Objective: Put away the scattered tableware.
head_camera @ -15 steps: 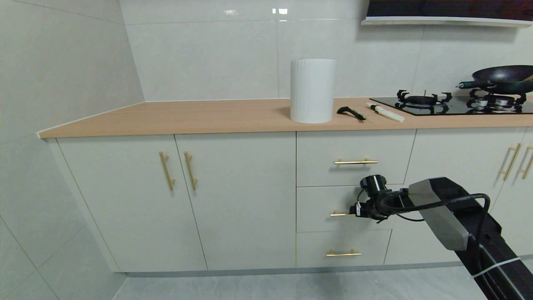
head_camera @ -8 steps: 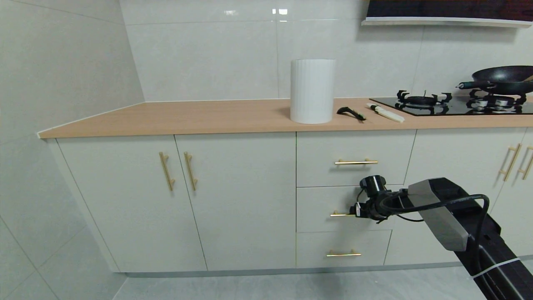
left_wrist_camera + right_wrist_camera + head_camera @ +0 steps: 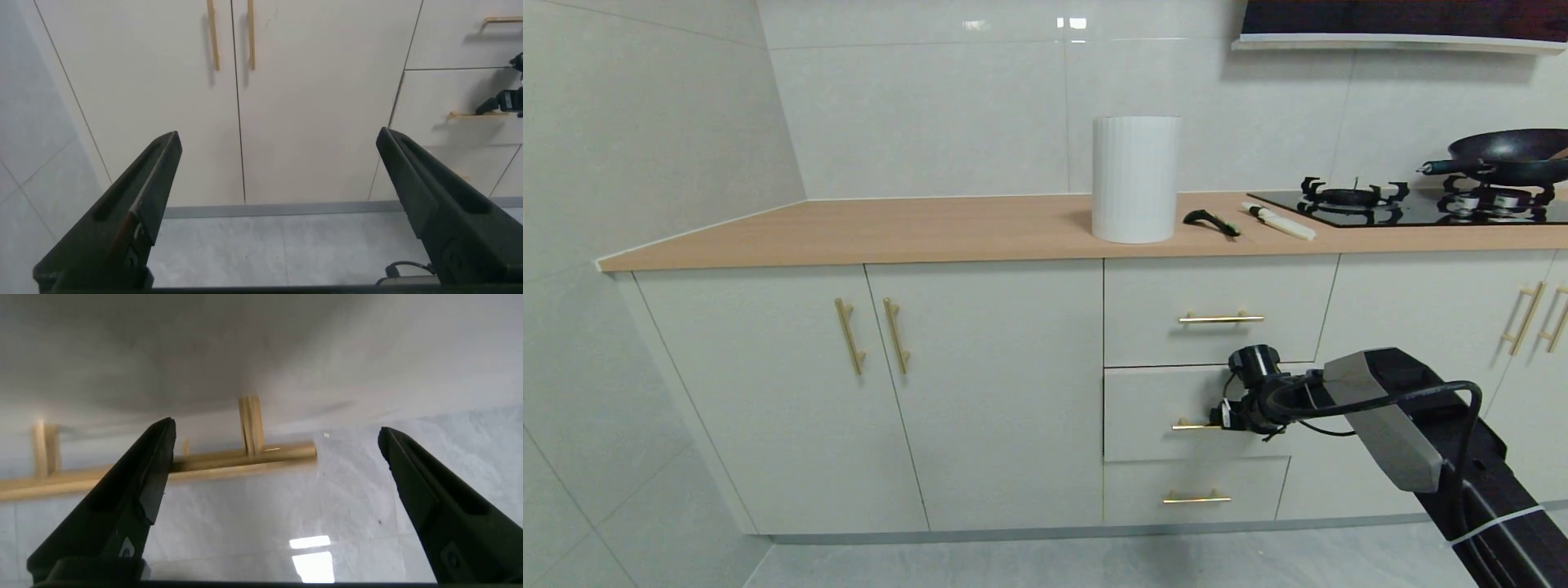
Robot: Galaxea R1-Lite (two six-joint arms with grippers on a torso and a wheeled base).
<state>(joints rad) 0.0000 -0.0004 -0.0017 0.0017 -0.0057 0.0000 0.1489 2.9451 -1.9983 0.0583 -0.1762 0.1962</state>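
The scattered tableware is two small pieces lying flat on the tabletop [image 3: 890, 233] just right of the white ribbed canister [image 3: 1135, 178]: a black curved utensil [image 3: 1211, 220] nearest it, and a slim white utensil [image 3: 1278, 220] a little farther right. Both look light, stiff and smooth, so they would likely skate if nudged. A pinch across the middle of each handle seems the safest hold.

Below the canister and slightly right, the middle drawer [image 3: 1152, 408] shows a dark gap along its top edge. The right end effector [image 3: 274, 441] is at the drawer's gold handle [image 3: 1194, 425], fingers spread wide with the bar crossing between them and nothing clamped. The left end effector [image 3: 278, 139] is also wide open and empty, facing the cabinet doors [image 3: 237, 82] lower left of the canister.
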